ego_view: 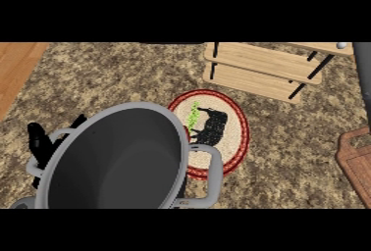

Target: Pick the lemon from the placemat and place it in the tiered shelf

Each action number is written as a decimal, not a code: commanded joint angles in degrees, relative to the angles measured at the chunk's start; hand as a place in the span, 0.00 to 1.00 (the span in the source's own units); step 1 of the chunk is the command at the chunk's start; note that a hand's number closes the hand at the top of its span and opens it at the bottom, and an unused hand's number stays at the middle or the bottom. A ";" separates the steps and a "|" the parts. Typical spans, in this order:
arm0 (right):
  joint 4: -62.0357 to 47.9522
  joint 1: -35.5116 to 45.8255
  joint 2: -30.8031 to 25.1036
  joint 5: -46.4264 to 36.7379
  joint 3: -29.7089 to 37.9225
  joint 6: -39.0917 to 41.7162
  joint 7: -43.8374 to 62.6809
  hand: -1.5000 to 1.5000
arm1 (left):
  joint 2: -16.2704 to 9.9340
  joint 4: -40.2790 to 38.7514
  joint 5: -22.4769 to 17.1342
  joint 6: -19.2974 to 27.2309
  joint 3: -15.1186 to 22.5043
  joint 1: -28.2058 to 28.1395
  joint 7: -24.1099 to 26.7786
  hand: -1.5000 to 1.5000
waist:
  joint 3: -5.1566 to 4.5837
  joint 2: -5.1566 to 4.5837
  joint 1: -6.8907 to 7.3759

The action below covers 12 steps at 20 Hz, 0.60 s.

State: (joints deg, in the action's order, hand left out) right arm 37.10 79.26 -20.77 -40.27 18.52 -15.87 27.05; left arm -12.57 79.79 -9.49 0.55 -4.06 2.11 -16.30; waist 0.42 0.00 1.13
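The speckled brown worktop (109, 73) fills most of the view. On it, at lower left, stands a big grey pot (116, 162) with loop handles, its dark inside facing up. Its right rim covers the left edge of a round placemat (228, 132) with a red border and a black animal figure in the middle. A wooden tiered shelf (264, 66) with black legs sits at upper right, apart from the placemat. The corner of a wooden board (357, 162) shows at the right edge. Black fingers of the left hand (36, 139) poke up behind the pot's left side; whether they grip anything cannot be told. No lemon can be seen on the placemat or shelf.
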 commanded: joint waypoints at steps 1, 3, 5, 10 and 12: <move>1.36 0.48 -0.07 5.17 4.65 -2.22 -1.13 0.00 | 2.06 -2.87 1.81 0.95 1.75 0.40 0.64 0.50 | -0.42 -0.25 -0.57; 1.01 1.68 -0.86 7.03 6.69 -3.79 -2.13 0.00 | 1.29 -1.05 1.59 -0.26 2.07 -1.16 -0.07 0.50 | -0.41 -0.32 0.04; 5.06 2.38 -1.52 8.51 7.31 -2.65 1.65 0.00 | 0.30 -3.09 0.03 -1.59 -0.05 -0.78 1.06 0.50 | -0.45 0.09 -1.05; 7.17 -0.37 -4.91 5.23 7.11 -10.63 2.35 0.00 | 0.87 1.10 0.92 -0.76 1.06 -3.28 -0.36 0.50 | -0.44 0.20 -0.92; 8.83 -3.31 -6.59 3.99 6.71 -11.38 2.92 0.00 | 1.55 -0.78 0.19 -0.43 0.39 -0.91 -0.80 0.50 | -0.45 0.24 -1.66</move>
State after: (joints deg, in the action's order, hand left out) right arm 43.11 78.21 -24.92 -34.53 25.57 -24.77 27.56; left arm -12.47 80.24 -9.38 0.13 -4.58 1.34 -16.85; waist 0.35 0.26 0.34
